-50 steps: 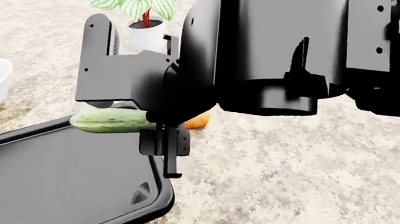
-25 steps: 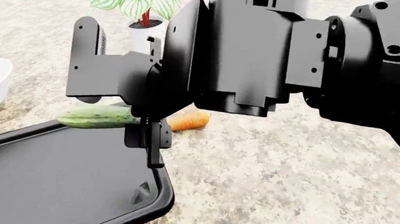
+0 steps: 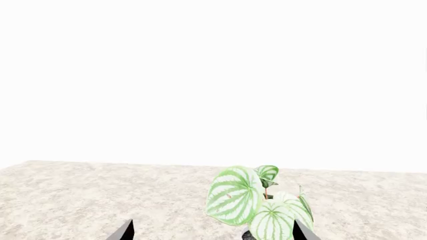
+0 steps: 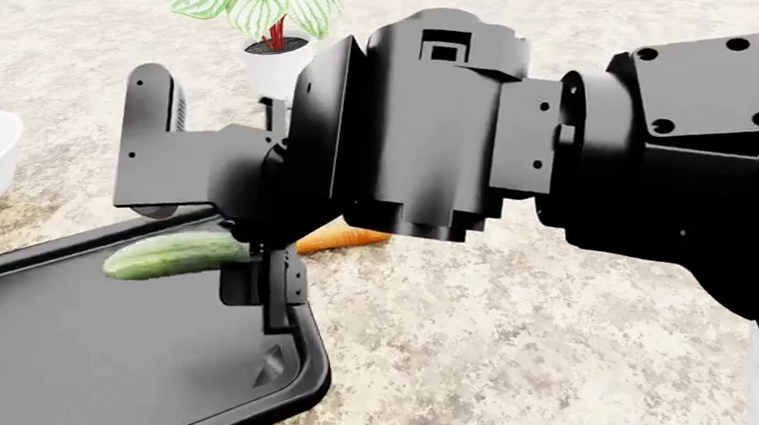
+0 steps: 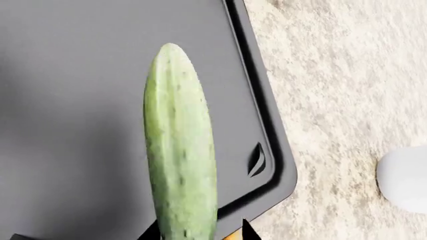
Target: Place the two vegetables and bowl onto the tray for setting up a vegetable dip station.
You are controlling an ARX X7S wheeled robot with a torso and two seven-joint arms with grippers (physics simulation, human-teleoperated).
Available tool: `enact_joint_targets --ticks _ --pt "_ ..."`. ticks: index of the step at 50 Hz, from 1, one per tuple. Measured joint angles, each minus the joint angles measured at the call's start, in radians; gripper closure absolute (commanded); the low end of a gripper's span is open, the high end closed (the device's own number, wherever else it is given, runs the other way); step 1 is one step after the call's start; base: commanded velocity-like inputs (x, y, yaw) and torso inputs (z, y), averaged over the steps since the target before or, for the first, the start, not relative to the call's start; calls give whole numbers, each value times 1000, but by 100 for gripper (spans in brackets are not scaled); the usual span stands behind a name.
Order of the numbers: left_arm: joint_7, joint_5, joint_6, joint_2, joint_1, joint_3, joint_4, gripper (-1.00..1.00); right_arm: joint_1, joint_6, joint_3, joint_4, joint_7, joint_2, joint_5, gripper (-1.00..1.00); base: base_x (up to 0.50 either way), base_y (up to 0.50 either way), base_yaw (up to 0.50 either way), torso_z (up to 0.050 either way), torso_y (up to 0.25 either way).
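Cucumber [image 4: 169, 255] over tray [image 4: 98, 393], jaws' grip hidden.

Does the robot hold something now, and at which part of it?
The right gripper holds the cucumber near one end; its free end reaches out over the tray. Nothing shows between the left gripper's fingertips.

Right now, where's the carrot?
In the head view the carrot lies on the counter just off the tray's far right corner, partly hidden behind the right arm, with the held cucumber to its left.
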Motion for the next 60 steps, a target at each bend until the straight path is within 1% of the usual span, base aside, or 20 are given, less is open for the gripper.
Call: enact_joint_targets --ticks 15,20,25,36,41,54,60 --pt "-2 -3 2 0 -3 2 -2 -100 35 -8 23 -27 -8 19 -8 -100 0 0 0 0 0" --pt "-4 -5 2 0 -3 3 -1 -100 64 10 42 -32 11 35 -2 -100 0 0 0 0 0" --pt "-6 -7 2 2 -3 3 1 -100 85 45 76 -16 71 53 18 -100 0 0 0 0 0" --pt "-9 -12 5 3 -3 2 2 -100 49 93 190 94 272 105 78 -100 0 0 0 0 0" --pt "-10 -15 5 2 -6 1 2 -100 23 102 216 150 322 122 92 -100 0 0 0 0 0" --pt "-5 -10 13 0 -2 3 -5 -100 -16 87 229 286 355 135 79 -100 0 0 0 0 0" --pt "-1 -8 17 1 -1 5 -8 -100 -41 72 242 352 339 135 86 -100 0 0 0 0 0"
